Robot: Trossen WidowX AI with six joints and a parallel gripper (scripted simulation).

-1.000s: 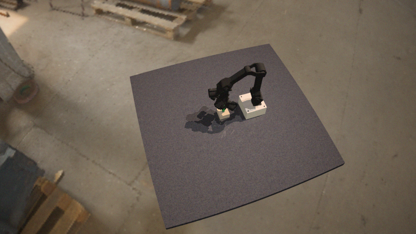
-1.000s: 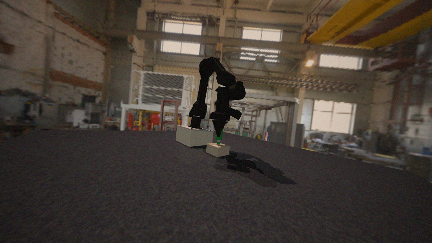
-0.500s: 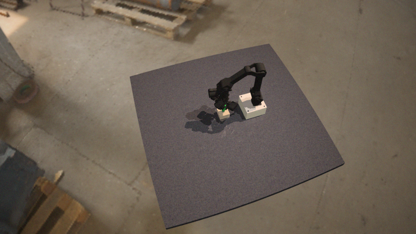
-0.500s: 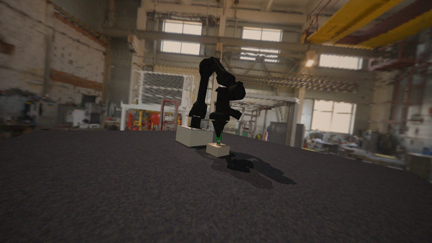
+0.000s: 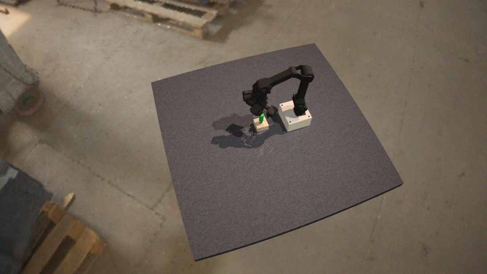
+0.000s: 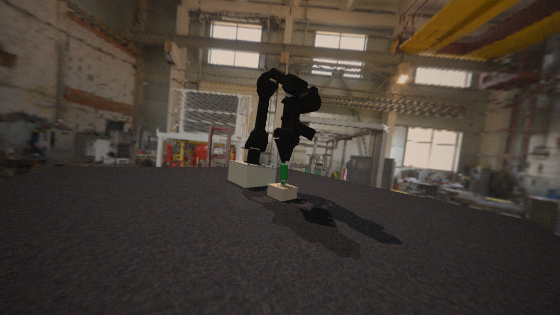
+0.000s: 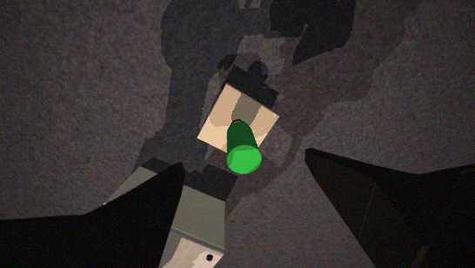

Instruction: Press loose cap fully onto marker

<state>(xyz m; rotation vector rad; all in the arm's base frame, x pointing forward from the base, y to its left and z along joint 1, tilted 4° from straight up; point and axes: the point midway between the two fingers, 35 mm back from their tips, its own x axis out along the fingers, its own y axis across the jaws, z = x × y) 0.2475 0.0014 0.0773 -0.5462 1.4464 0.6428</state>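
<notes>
The green cap (image 5: 261,118) (image 6: 283,172) (image 7: 244,160) sits upright on the marker (image 6: 283,182) in the pale holder block (image 5: 261,128) (image 6: 281,192) (image 7: 213,130). The exterior view shows a short light piece of the marker between the cap's lower edge and the block; the rest of the marker is hidden. Whether the cap is fully clicked on cannot be told. My gripper (image 5: 264,111) (image 6: 285,161) (image 7: 245,161) is wide open just above the cap. In the wrist view its fingers stand to either side of the cap, apart from it.
The white base box (image 5: 296,124) (image 6: 250,175) (image 7: 202,214) of the arm stands close beside the holder block on the dark table (image 5: 272,190) (image 6: 176,242). The arm's shadows fall around the block. Wooden pallets (image 5: 170,17) lie on the floor beyond the table.
</notes>
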